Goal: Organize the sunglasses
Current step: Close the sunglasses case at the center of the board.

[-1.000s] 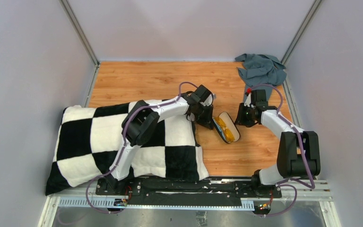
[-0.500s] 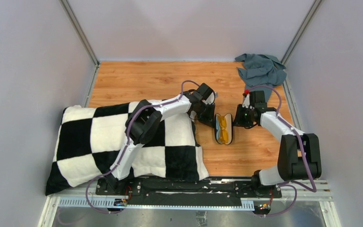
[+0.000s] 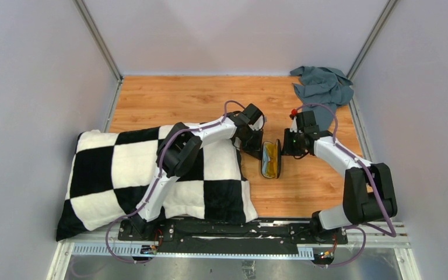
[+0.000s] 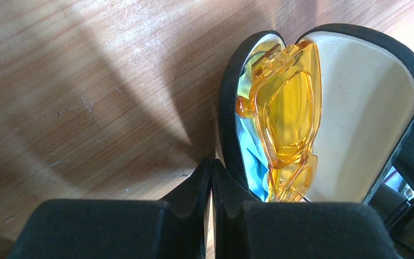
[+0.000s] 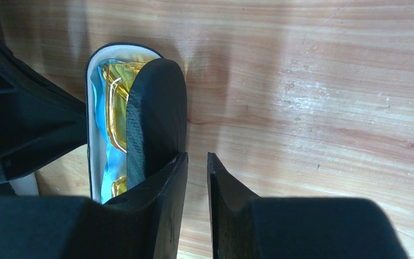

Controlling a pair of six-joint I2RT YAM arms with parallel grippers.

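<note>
In the top view, you see the small folded sunglasses of translucent amber plastic (image 3: 273, 160). They lie inside the black oblong case with beige lining (image 3: 263, 165), which rests on the wooden table (image 3: 181, 99) between the two arms. The left gripper (image 3: 256, 146) is just beside the case on one side, and the right gripper (image 3: 287, 146) is on the other. From this height I cannot tell well how far the lid is folded.

In the left wrist view, the left gripper (image 4: 211, 181) has its fingers pressed together and holds nothing. Its tips are at the black rim of the case (image 4: 227, 108). The sunglasses (image 4: 288, 108) lie along the lower shell, on a light-blue cloth (image 4: 250, 156), and the lid stands open beside them.

In the right wrist view, the right gripper (image 5: 197, 178) is almost closed, with only a thin gap and nothing in it. One finger (image 5: 164, 189) touches the back of the lid (image 5: 156, 108), which partly hides the sunglasses (image 5: 116, 108).

The sunglasses are probably light, stiff and smooth, and easy to scratch or to snap at the hinges. So do not squeeze them. Push on the hard shell at the middle of the lid, and steady the base at its rim.
</note>
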